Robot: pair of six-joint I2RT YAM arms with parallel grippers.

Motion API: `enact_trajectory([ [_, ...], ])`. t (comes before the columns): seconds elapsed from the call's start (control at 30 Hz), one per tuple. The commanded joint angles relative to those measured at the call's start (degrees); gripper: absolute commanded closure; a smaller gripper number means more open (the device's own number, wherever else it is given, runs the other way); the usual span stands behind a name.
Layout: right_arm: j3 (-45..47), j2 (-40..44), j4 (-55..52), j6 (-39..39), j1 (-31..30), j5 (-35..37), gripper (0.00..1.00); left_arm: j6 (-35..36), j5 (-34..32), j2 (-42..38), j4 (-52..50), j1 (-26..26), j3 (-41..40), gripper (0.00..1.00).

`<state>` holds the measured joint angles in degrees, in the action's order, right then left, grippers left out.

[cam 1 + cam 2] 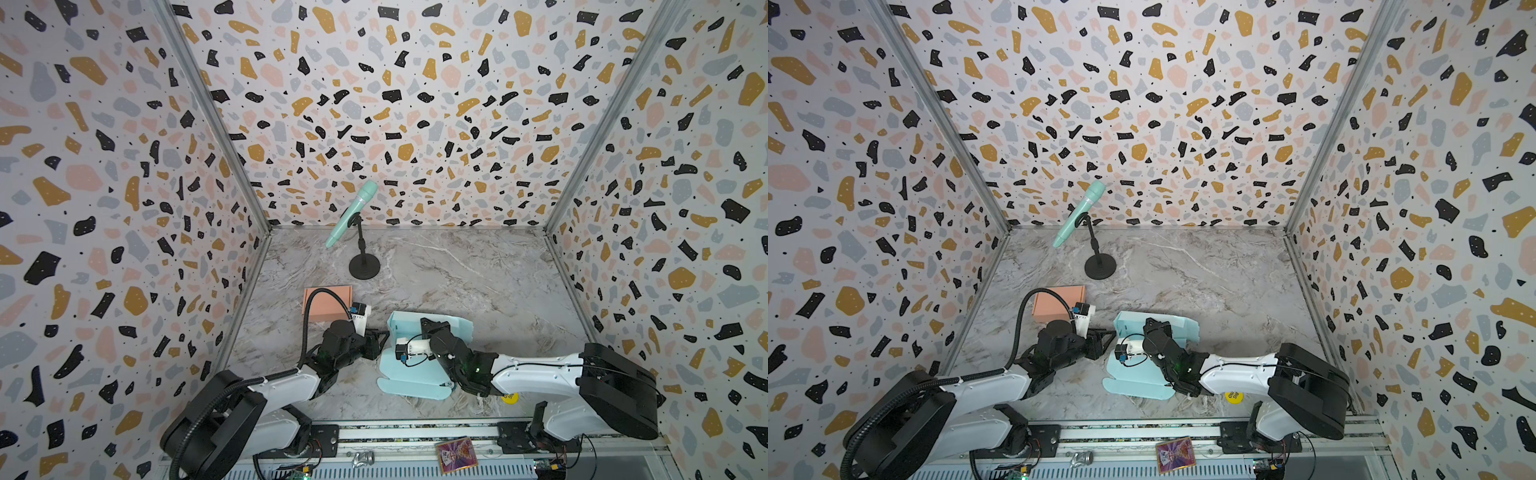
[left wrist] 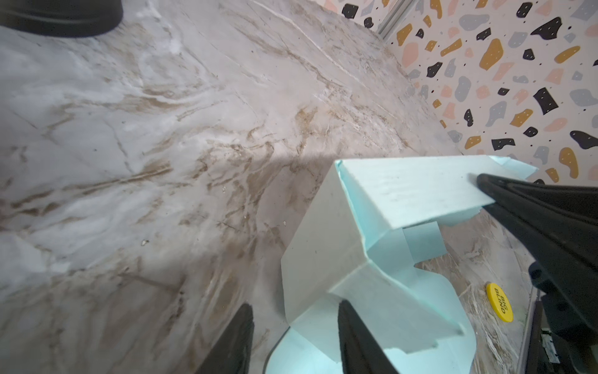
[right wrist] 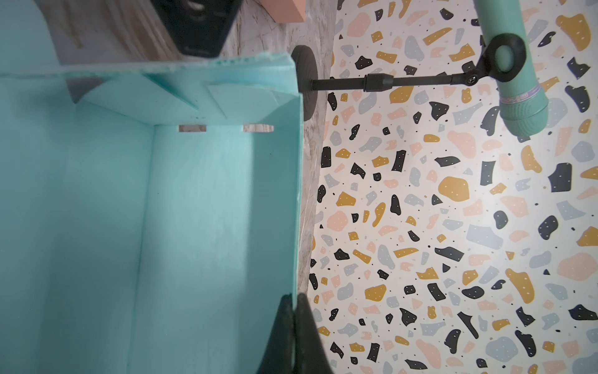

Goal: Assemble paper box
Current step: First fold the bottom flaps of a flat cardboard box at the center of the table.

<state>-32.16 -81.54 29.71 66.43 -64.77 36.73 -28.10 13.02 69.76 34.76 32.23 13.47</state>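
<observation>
Right pincer [image 3: 295, 307] pinching blue box [image 3: 194, 194] wall edge, left pincer [image 2: 293, 327] parted beside it

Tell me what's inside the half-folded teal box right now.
Nothing loose shows inside the teal box: bare floor, folded-in tabs, two slots. The right gripper pinches its far wall. In the top views the right arm covers part of the interior.

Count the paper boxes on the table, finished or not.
2. A closed orange box sits behind the left arm, near the left wall. A half-folded light blue box lies mid-table; the right gripper pinches its raised wall. None seem hidden.
</observation>
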Motion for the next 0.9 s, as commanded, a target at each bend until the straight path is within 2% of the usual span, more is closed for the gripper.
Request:
enact_trajectory([
  [0.0,0.95,1.91,2.01,0.88,-1.27,1.24,1.00,0.66,-1.07,-0.86,2.41,0.27,-0.28,0.53],
  [0.27,1.34,1.65,1.34,-0.50,-2.55,1.74,1.00,4.16,-2.06,-2.41,1.47,3.33,-0.09,0.46],
  [0.47,1.49,1.34,1.55,-0.81,-3.05,1.78,1.00,3.93,-2.91,-3.66,3.45,4.07,-2.38,0.45],
  [0.87,1.59,0.90,0.97,-2.06,-4.22,1.77,1.00,6.93,-6.27,1.20,5.49,4.25,0.10,0.43],
])
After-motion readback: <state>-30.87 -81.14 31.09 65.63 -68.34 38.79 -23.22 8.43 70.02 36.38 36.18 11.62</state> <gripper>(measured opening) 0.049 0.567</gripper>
